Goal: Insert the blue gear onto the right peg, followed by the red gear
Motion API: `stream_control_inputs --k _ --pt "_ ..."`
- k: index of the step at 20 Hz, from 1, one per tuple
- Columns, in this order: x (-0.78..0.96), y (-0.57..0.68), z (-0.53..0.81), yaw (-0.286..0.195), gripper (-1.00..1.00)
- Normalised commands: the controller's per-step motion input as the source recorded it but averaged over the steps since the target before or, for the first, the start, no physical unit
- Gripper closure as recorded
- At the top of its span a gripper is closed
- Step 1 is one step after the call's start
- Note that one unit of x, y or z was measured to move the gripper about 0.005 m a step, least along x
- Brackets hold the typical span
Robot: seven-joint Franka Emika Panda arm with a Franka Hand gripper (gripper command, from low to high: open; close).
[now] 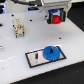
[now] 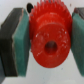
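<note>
The blue gear lies flat on the grey plate with black rim, at the end toward the exterior view's right; the peg shows through its centre hole. The other thin dark peg stands bare on the plate. My gripper hangs above the table at the back, up and right of the plate, shut on the red gear. In the wrist view the red gear fills the middle, clamped between the two teal pads, its centre hole visible.
A small beige and white block object stands at the exterior view's left on the white table. Dark items sit along the back edge.
</note>
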Motion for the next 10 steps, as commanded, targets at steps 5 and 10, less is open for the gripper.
stream_control_inputs --k 5,10 --pt "0.86 -0.11 0.3 0.0 1.0" --pt "0.83 -0.17 0.25 0.0 1.0"
